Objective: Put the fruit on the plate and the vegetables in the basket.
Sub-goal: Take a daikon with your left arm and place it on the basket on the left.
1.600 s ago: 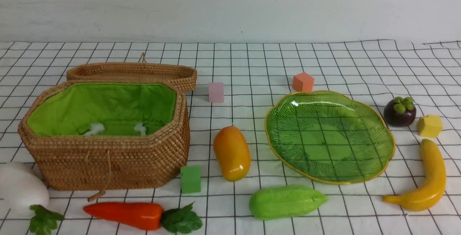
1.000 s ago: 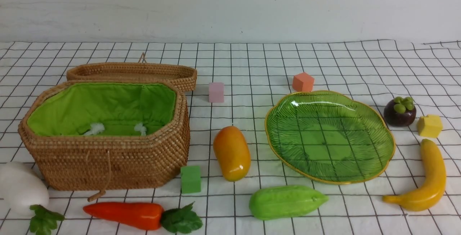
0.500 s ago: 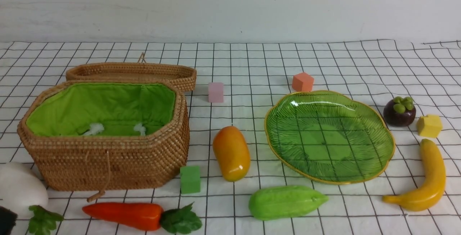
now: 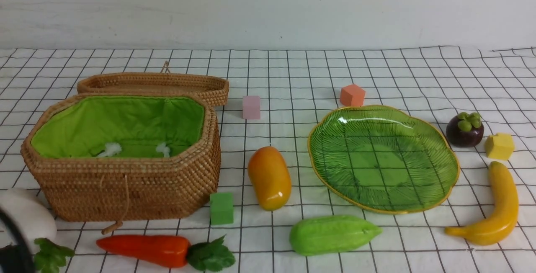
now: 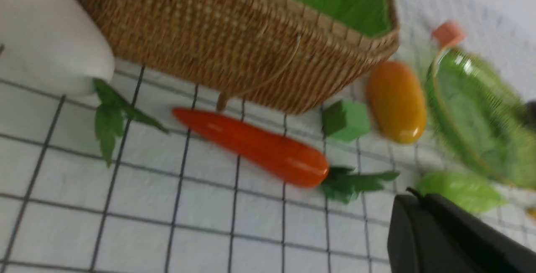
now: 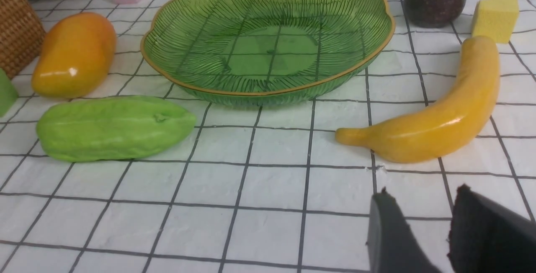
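Note:
The lined basket [image 4: 125, 189] stands open at the left, the green plate [image 4: 381, 160] at the right. Around the plate lie the mango [image 4: 269, 177], the banana [image 4: 498, 206] and the mangosteen [image 4: 464, 130]. The gourd [image 4: 333, 234], the carrot [image 4: 144, 249] and the white vegetable [image 4: 27, 218] lie along the front. My left gripper [image 5: 414, 195] is shut on nothing, above the cloth in front of the white vegetable. My right gripper [image 6: 423, 190] is open and empty, short of the banana [image 6: 444, 118].
The basket's flat lid [image 4: 155, 82] lies behind it. Small cubes sit about: pink [image 4: 251, 106], orange [image 4: 352, 95], yellow [image 4: 499, 146] and green [image 4: 221, 208]. A dark part of my left arm [image 4: 12, 252] shows at the front left corner.
My left arm has come into the front view at the bottom left, in front of the white vegetable, and its gripper has shut. The objects have not moved.

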Controlling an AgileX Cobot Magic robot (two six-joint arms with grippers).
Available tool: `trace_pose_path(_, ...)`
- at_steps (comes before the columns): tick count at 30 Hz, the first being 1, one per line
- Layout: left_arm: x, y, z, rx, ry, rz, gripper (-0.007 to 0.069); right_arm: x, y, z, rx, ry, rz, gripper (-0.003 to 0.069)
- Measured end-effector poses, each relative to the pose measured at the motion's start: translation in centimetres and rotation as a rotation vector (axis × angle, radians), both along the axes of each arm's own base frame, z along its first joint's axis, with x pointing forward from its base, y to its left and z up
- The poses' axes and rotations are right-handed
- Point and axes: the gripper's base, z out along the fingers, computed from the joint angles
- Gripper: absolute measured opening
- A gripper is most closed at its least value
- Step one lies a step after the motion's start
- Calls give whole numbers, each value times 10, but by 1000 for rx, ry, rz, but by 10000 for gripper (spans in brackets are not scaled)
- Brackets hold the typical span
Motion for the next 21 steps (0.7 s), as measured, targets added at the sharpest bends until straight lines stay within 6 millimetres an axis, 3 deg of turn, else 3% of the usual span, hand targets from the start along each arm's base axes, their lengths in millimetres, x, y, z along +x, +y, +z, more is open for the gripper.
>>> trace_pose_path(7,27,-6,7,81,90,-99,-13,0,0,1,15,-4,-2,242)
trace_pose_path(14,31,-7,6,83,117,-112,-13,2,6,14,642,-41,-65,242)
trace_pose_path(18,30,-7,5,83,127,-115,-13,3,4,22,821,-87,-94,238)
trace_pose_path(21,30,-6,5,98,131,-114,-13,-1,12,28,856,6,-35,193)
